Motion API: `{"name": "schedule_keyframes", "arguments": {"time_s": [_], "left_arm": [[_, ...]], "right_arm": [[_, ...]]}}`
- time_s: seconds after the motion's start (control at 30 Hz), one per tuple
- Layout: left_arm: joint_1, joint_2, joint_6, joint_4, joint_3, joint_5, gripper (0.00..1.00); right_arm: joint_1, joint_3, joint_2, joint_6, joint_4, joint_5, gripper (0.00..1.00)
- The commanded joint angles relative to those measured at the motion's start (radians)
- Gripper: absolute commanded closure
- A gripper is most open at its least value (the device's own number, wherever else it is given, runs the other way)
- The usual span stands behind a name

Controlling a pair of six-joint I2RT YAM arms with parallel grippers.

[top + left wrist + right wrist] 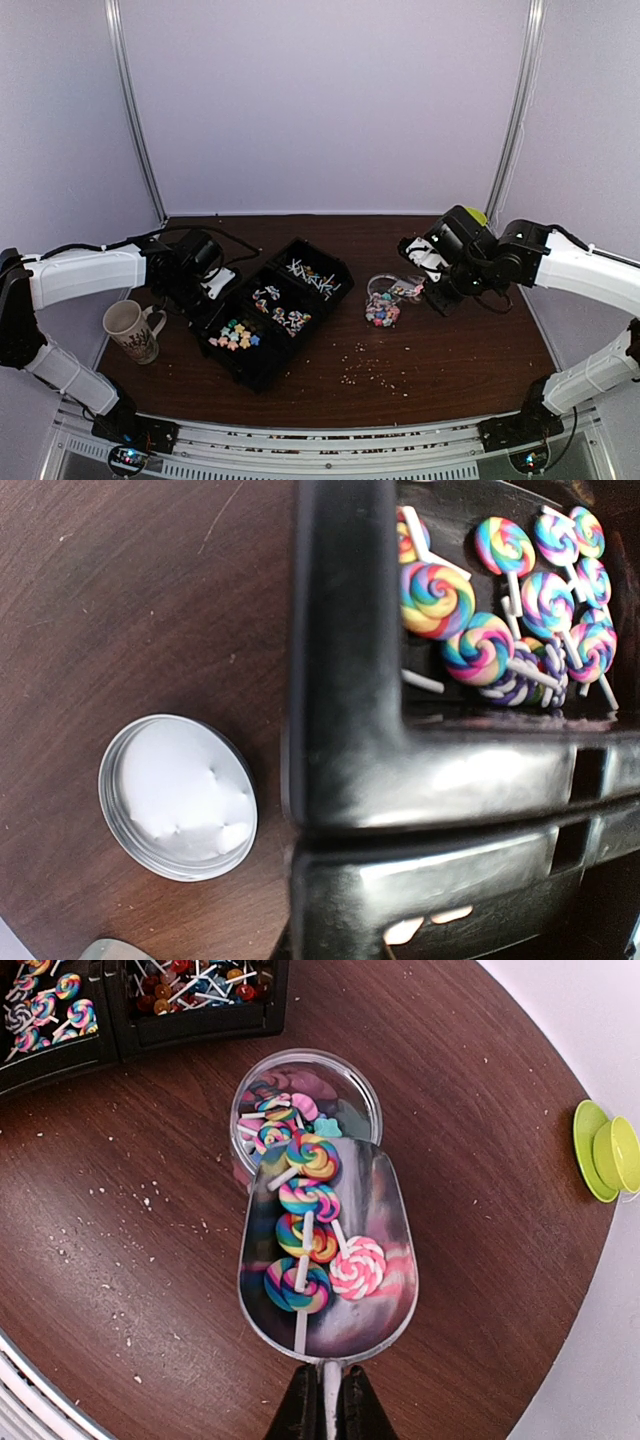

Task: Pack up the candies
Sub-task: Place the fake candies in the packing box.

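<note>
Scoop [388, 1205] of candies [308, 1198] poised over the jar [352, 1085]
The right gripper [322, 1408], clamped tight on the metal scoop's handle, holds five swirl lollipops just above the open jar at the right. More candies fill the black tray [265, 365] to its left. The left gripper [213, 287] sits closed at the tray's left edge, gripping it.

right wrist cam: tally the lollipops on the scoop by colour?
rainbow swirl lollipops: 4
pink-and-white swirl lollipop: 1
total on the scoop: 5
</note>
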Motion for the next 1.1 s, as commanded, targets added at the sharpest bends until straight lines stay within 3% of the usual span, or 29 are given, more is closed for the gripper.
{"name": "schedule_keyframes", "arguments": {"time_s": [0.0, 1.07], "left_arm": [[0.009, -0.048, -0.016, 0.127, 0.069, 0.045, 1.0], [0.008, -0.045, -0.017, 0.128, 0.069, 0.051, 1.0]], "right_arm": [[-0.006, 0.054, 0.004, -0.006, -0.086, 0.004, 1.0], [-0.004, 0.238, 0.138, -0.033, -0.249, 0.046, 1.0]]}}
